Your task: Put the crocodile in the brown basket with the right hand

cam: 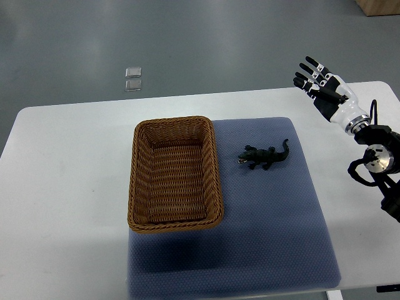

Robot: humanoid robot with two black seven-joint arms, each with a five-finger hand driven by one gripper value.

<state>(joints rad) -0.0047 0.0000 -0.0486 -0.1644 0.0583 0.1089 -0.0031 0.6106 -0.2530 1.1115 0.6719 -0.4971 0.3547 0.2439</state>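
Note:
A small dark green toy crocodile (265,156) lies on the blue mat (275,231), just right of the brown wicker basket (140,181). The basket holds nothing that I can see. My right hand (315,80) hovers over the table's far right part, up and to the right of the crocodile and well apart from it. Its fingers are stretched out and hold nothing. Its arm (375,156) comes in from the right edge. The left arm does not show.
The white table (62,206) carries the mat and basket. On the grey floor beyond the table's far edge lie two small clear squares (133,79). A wooden object (381,6) sits at the top right corner.

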